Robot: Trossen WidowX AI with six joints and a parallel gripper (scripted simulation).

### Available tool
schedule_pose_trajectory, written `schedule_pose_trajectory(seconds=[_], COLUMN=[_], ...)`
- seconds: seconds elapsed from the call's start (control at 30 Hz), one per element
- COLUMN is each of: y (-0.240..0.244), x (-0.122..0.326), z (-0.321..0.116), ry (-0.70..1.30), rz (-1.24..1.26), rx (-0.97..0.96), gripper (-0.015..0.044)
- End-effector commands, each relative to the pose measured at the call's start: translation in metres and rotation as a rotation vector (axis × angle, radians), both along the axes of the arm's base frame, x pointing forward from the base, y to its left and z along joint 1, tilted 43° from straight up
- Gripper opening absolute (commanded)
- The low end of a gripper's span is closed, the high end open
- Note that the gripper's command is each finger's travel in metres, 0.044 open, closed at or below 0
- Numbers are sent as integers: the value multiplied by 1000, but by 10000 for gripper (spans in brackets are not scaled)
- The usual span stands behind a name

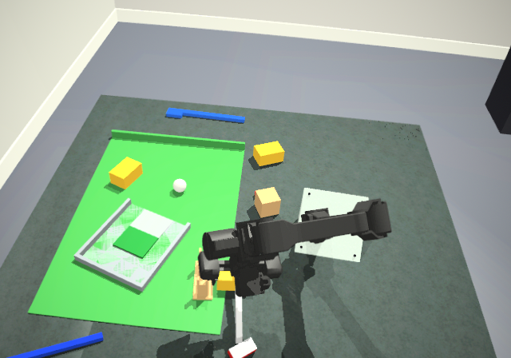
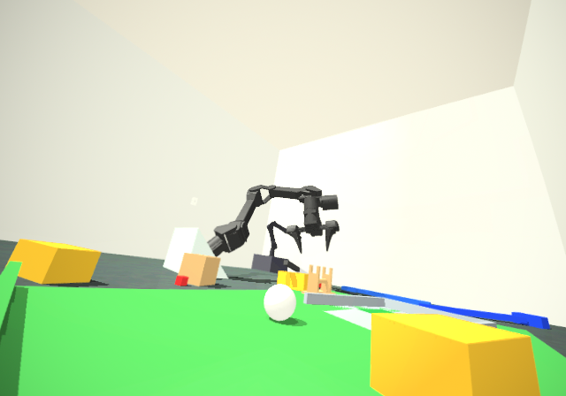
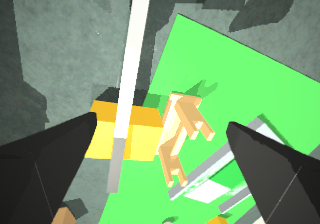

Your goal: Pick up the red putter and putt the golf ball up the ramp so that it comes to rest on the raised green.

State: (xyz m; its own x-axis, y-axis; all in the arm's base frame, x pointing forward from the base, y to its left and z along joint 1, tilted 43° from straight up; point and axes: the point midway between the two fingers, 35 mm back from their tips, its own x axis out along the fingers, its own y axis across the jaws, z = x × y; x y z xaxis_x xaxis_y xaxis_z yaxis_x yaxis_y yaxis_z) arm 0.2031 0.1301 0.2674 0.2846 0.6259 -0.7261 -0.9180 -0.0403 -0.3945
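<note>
The putter's white shaft [image 1: 238,321] [image 3: 132,59] lies across a yellow block [image 1: 226,280] [image 3: 145,141], its grey end past the block. Its white and red head [image 1: 242,348] is near the front edge in the top view. My gripper [image 2: 314,251] [image 3: 163,122] is open and empty, pointing down above the block and the wooden stand; the shaft is nearer the left finger in the wrist view. The white golf ball [image 1: 179,185] [image 2: 279,302] rests on the green mat [image 1: 198,160]. The white ramp [image 1: 152,220] [image 3: 207,190] leads to the green square [image 1: 136,240] inside a grey border.
A wooden pronged stand [image 1: 203,290] [image 2: 319,279] [image 3: 175,129] stands beside the block. Other yellow blocks [image 1: 125,173] [image 1: 268,153] and a tan cube [image 1: 267,202] stand around. Blue sticks [image 1: 210,116] [image 1: 61,346] lie at the back and front left. A green rail [image 1: 177,139] edges the mat.
</note>
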Motion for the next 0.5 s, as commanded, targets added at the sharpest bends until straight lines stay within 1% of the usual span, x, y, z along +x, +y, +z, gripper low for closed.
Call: schedule_pose_trajectory(seconds=[0.0,0.47], y=[22,26], x=[-11,-9], z=[-28,-33], ry=[257,257], rz=[50,50], rx=[121,121], gripper=[440,440])
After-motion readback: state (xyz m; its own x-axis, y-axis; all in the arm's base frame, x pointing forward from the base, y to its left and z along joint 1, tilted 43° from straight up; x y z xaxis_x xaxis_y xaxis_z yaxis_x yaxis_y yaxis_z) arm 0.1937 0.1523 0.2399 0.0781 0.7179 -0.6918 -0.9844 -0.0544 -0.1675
